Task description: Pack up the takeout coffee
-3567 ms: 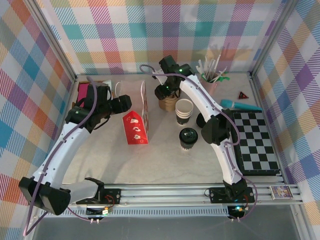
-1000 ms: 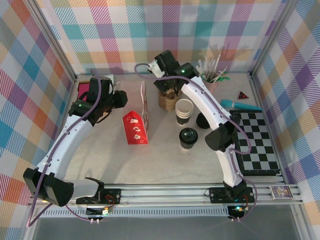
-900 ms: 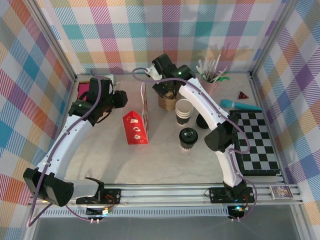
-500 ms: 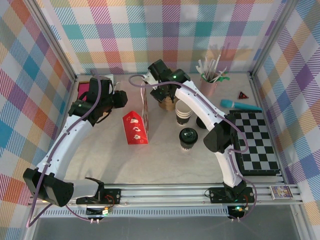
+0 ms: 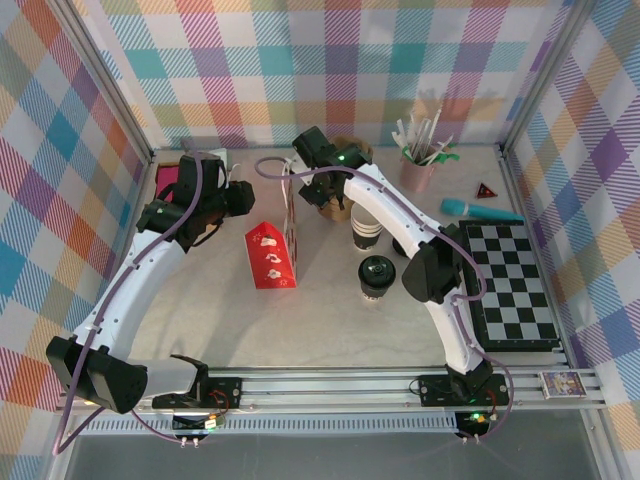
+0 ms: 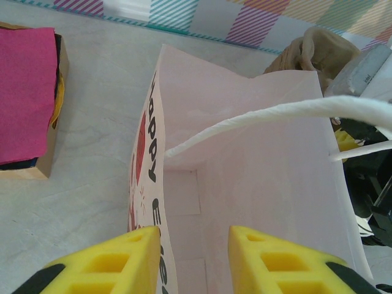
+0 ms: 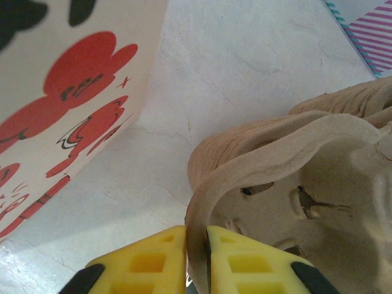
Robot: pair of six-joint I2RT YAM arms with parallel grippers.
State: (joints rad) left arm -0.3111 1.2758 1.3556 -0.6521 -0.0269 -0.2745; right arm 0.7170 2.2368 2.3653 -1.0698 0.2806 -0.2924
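Takeout coffee (image 5: pixel 377 271) is standing upright on the pale, faintly veined table (image 5: pixel 320 325), its round black plastic lid facing up and the paper cup body mostly hidden under it. It's sitting just in front of a stack of paper cups (image 5: pixel 367 224), right of the bag and well apart from both grippers. L gripper (image 5: pixel 240 196) is sitting at the mouth of the white paper bag (image 5: pixel 272 255), a flat-sided, sharp-creased thing w/ red print and black lettering on its outer face. In the left wrist view the blocky yellow fingers (image 6: pixel 116 263) of the L gripper (image 6: pixel 195 245) are standing apart, straddling the bag's printed wall: one outside, one inside, w/ the thin paper edge lying against the outer one. Whether they're actually pressing the paper is prob. not readable from here. A twisted white cord handle (image 6: pixel 257 119) is arching across the opening. Beside the bag, a soft-looking pink napkin stack (image 6: pixel 24 92) is lying in a brown cardboard box (image 6: pixel 46 165). R gripper (image 5: pixel 322 183) is hanging at the bag's far right corner, by the pulp carrier (image 5: pixel 338 208). In the right wrist view the R gripper (image 7: pixel 196 242) is pinching the carrier's thin rim, yellow fingers nearly together w/ only that rim between them. The carrier is rough tan moulded fibre, w/ curved cup wells and small torn slots. Its near edge is sitting just beside the bag's printed wall, w/ a strip of table between.
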